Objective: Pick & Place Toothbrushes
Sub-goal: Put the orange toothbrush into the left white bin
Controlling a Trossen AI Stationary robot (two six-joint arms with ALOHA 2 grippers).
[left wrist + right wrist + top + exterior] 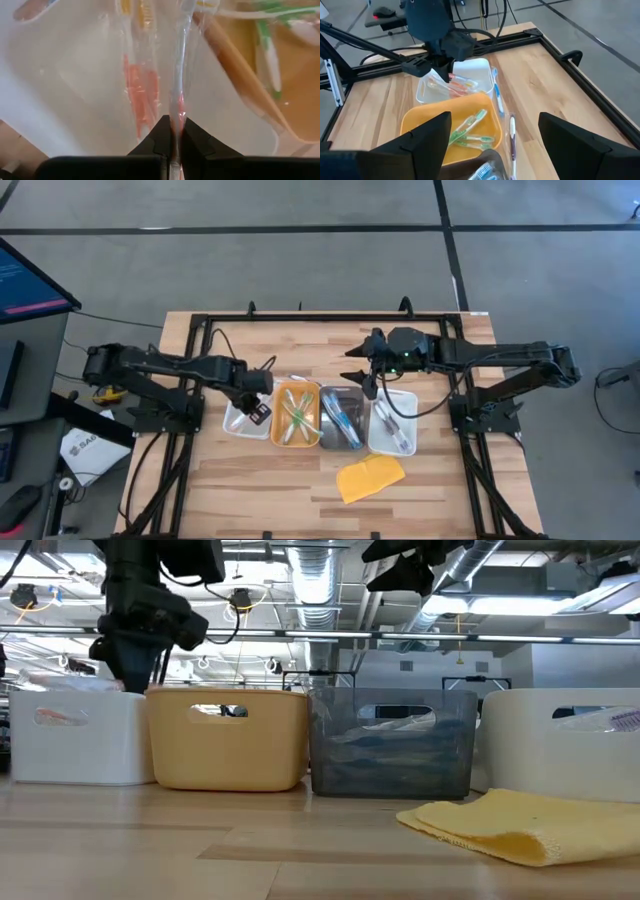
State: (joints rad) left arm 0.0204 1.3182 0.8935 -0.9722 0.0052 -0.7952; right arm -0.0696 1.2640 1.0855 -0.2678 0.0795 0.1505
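I see my left pincer (258,411) over the left white tray (237,423), clenched on a wrapped toothbrush (178,107) with what seems a pink handle. Other pink toothbrushes (456,86) lie in this tray, green ones (296,415) in the orange tray (296,393). My right pincer (360,365) hangs released above the bench (430,500), behind the grey tray (342,394).

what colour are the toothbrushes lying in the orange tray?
Green and white toothbrushes in the orange tray; clearest in the right wrist view.
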